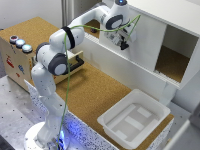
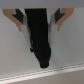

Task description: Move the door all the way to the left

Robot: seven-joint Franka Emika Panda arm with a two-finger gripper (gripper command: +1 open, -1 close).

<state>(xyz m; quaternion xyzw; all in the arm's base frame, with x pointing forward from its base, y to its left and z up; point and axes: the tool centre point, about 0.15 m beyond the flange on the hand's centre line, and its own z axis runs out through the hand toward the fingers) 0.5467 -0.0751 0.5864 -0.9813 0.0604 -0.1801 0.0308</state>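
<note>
The door is a plain white flat panel on the front of the white cabinet. It covers the cabinet's middle, and the compartment at the exterior view's right stands open with a cork floor showing inside. My gripper is up against the door's face near its edge at the exterior view's left. In the wrist view the door fills the picture. The gripper shows its fingers spread apart, one on each side of a dark blurred shape that I cannot identify.
A white plastic tray sits on the cork table near the front. A wooden box with round buttons on top stands at the exterior view's left, its drawer partly pulled out behind the arm. The arm's base is at the bottom left.
</note>
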